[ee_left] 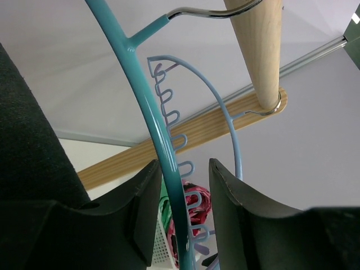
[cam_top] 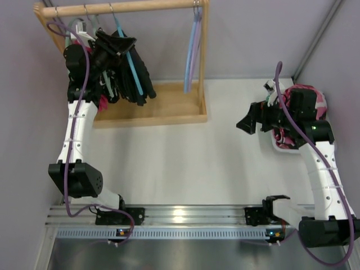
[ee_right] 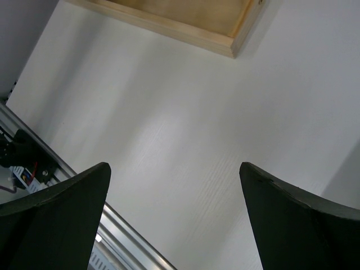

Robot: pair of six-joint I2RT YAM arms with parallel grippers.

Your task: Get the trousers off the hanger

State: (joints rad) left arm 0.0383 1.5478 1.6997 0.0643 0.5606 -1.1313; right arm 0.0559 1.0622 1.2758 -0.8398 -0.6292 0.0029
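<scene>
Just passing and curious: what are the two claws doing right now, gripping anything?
Left gripper: open, jaws either side of the hanger, not clamped.
Right gripper: open, holding nothing.

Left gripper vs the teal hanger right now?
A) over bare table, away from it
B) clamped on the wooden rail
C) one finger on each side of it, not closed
C: in the left wrist view the teal hanger runs down between the fingers of the left gripper, with a gap left beside it.
</scene>
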